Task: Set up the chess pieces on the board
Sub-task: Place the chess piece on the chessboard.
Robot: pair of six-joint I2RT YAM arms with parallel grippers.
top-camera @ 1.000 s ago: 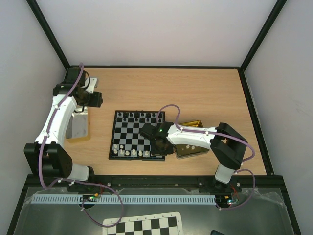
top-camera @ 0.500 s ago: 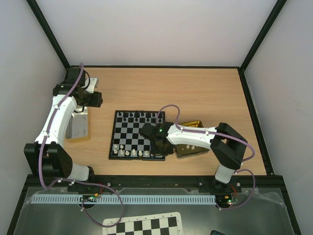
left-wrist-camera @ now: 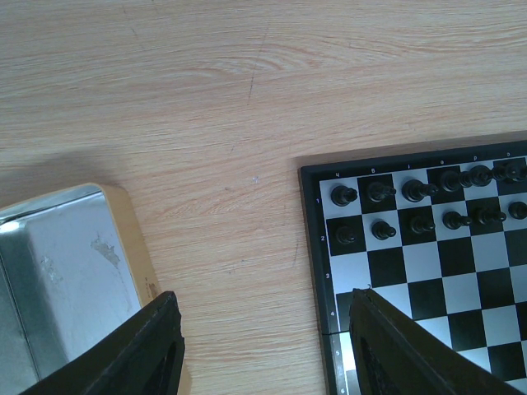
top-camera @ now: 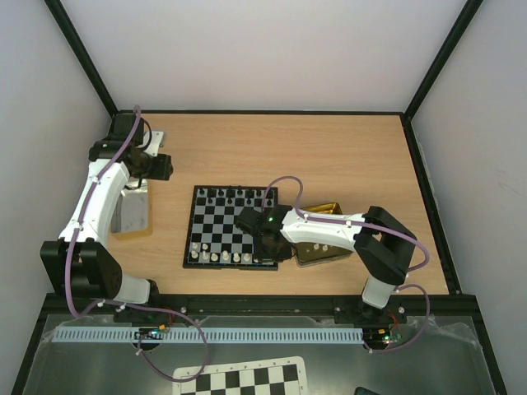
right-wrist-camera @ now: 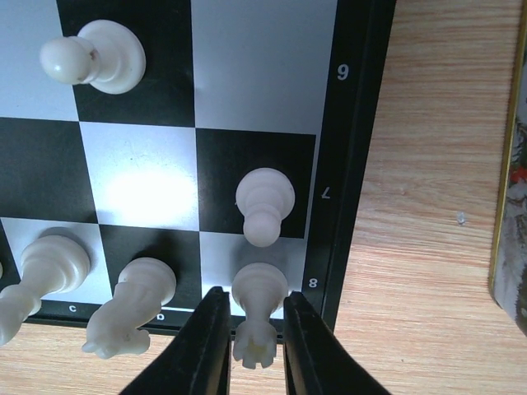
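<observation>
The board (top-camera: 216,224) lies mid-table, with black chess pieces (top-camera: 235,196) along its far rows and white ones (top-camera: 216,256) along the near row. My right gripper (top-camera: 265,247) is low over the board's near right corner. In the right wrist view its jaws (right-wrist-camera: 255,295) stand slightly open either side of a white rook (right-wrist-camera: 260,284), which stands upright on the corner square. A white pawn (right-wrist-camera: 263,202) stands just ahead of it. My left gripper (left-wrist-camera: 263,298) hangs open and empty over bare wood left of the board (left-wrist-camera: 428,280).
A gold tin (top-camera: 323,239) lies right of the board, under the right arm. A second open tin (top-camera: 132,210) with a silver inside sits at the left, below the left gripper. A printed checkered sheet (top-camera: 243,380) lies in front of the arm bases.
</observation>
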